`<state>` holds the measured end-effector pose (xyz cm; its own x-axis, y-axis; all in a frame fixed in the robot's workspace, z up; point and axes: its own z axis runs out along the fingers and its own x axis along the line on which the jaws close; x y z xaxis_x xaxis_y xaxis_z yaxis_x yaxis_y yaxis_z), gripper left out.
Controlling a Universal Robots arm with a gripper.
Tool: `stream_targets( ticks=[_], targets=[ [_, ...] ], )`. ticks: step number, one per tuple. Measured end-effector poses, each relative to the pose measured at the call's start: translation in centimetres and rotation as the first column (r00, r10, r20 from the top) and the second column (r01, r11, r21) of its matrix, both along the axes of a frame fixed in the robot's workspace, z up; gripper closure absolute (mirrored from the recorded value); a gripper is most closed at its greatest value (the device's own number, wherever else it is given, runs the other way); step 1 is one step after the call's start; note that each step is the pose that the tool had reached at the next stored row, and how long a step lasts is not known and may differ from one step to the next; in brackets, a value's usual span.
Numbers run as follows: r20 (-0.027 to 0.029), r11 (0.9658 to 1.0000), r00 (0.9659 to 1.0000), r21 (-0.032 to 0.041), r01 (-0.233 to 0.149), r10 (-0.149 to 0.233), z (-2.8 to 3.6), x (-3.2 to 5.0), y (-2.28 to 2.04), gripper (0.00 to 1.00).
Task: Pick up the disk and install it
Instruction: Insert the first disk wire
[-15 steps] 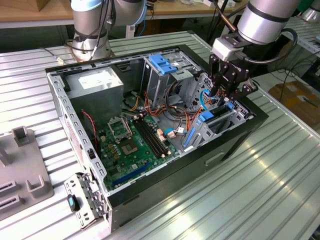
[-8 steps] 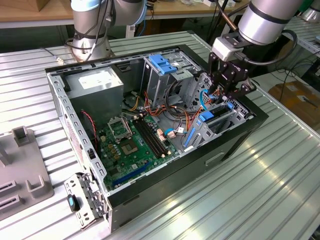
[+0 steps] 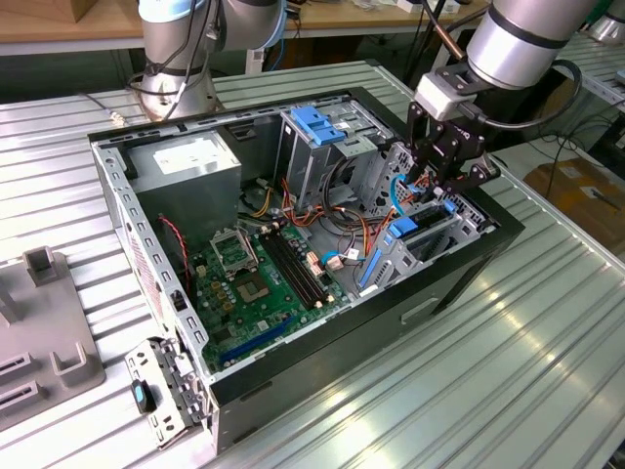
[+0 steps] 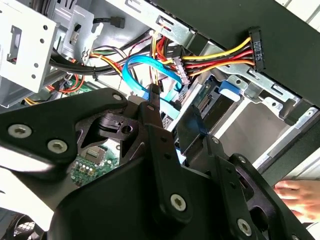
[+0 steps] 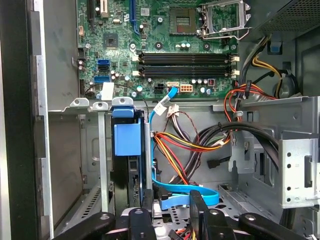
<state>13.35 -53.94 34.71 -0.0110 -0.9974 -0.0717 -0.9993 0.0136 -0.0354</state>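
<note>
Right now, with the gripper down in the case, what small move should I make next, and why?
Probably close the fingers on the blue cable's connector without descending. The gripper is open and empty, with the connector between its fingers, while the disk stands on edge in the bay beside it; lowering here could snag the cable.

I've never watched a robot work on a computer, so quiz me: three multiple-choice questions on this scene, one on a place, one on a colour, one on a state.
1. Where is the gripper?
A outside the computer case
B inside it, by the drive bay
C far above it

2. What colour is the flat cable looping near the gripper?
A red
B white
C blue

3. How is the case?
A lying with its side open, motherboard showing
B closed
C standing upright

Key:
1 B, the exterior view shows it within the case walls.
2 C, the cable is blue in both wrist views.
3 A, the board lies bare.
</note>
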Motion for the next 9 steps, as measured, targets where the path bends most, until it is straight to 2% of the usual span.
stream_targets(
  ticks=[2, 6, 9],
  targets=[
    [0.0000, 1.0000, 1.0000, 0.0000, 0.000, 0.000, 0.00, 0.00, 0.00, 0.60],
    [0.0000, 1.0000, 1.0000, 0.0001, 0.000, 0.000, 0.00, 0.00, 0.00, 0.84],
    [0.0000, 1.0000, 1.0000, 0.0001, 0.000, 0.000, 0.00, 0.00, 0.00, 0.84]
  ],
)
